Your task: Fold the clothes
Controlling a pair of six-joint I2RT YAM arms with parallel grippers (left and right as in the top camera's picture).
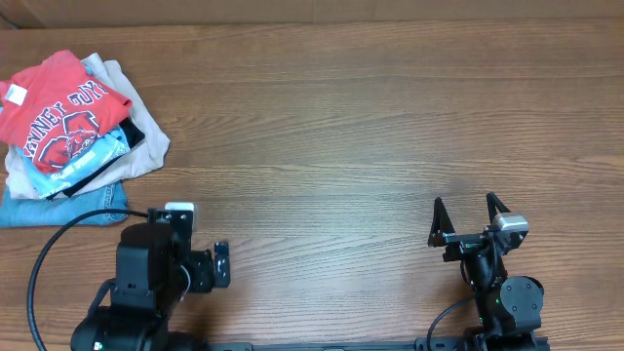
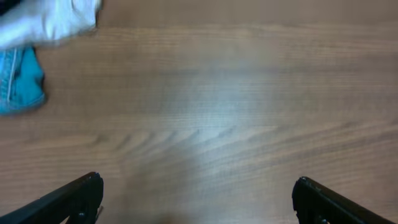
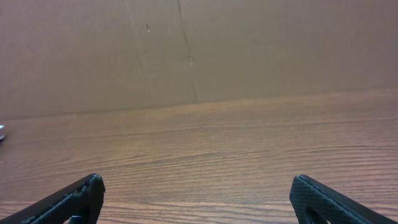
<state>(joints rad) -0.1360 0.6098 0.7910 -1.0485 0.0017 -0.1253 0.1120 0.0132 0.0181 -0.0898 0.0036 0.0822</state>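
Observation:
The red T-shirt [image 1: 58, 109] with white-and-dark lettering and a white neck tag [image 1: 17, 94] lies bunched on top of a pile of garments at the table's far left. My left gripper [image 1: 203, 244] is open and empty, high over bare wood at the front left, right of and below the pile. In the left wrist view its fingers [image 2: 196, 193] are spread wide, and the red shirt is out of view. My right gripper [image 1: 466, 210] is open and empty at the front right, far from the shirt. Its fingers [image 3: 198, 190] are spread over bare wood.
Under the red shirt lie a light blue shirt [image 1: 86, 161], a beige garment [image 1: 132, 146] and denim [image 1: 58, 207]. The denim [image 2: 18, 81] and a pale cloth [image 2: 50, 22] show at the left wrist view's top left. A brown wall [image 3: 199, 50] backs the table.

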